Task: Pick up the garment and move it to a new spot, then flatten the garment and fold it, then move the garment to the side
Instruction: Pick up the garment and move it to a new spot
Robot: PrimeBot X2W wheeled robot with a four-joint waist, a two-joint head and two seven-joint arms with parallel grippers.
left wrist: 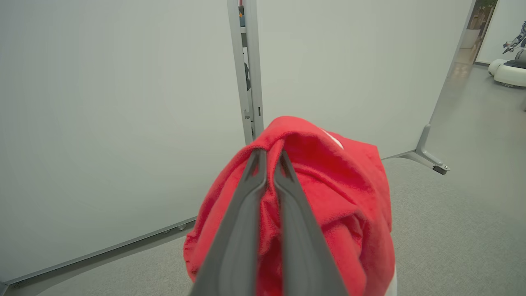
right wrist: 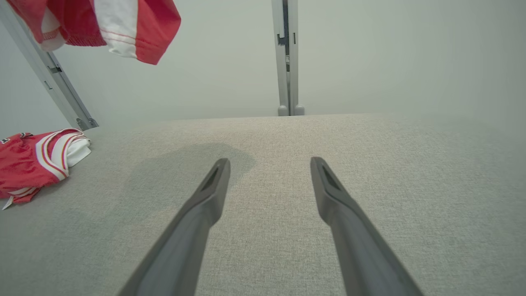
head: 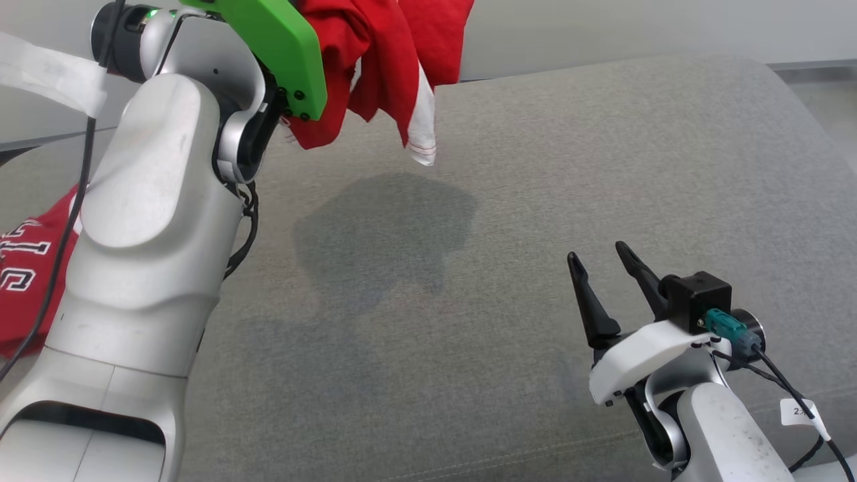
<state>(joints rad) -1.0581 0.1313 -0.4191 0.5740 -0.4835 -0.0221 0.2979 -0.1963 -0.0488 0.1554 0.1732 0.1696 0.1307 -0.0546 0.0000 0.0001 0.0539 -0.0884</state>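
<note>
Lying well off to the left of both grippers, a second red jersey (right wrist: pixel 37 160) sits crumpled on the grey padded surface (head: pixel 535 167). It could be mistaken for the working piece, or be brushed by the left arm's sweep if the carry drifts that way. Next along, the left gripper (left wrist: pixel 270 159) has its jaws pinched nearly together on a fold of the red garment (left wrist: pixel 337 193). The cloth is bunched around and beyond the fingertips and hangs clear of the surface, with a white-trimmed hem (head: pixel 422 134) dangling lowest. The bite looks narrow and takes only one gathered ridge, so a quick swing might let the fabric slide out from between the jaws. Because it hangs as a wad, it would likely land balled up and be harder to flatten. Below it, a soft shadow (head: pixel 385 227) marks bare surface, probably the safest landing area. Farthest right, the right gripper (head: pixel 597 254) waits low over the surface with its jaws spread wide and nothing between them. Reaching in early could snag the loose hem.
</note>
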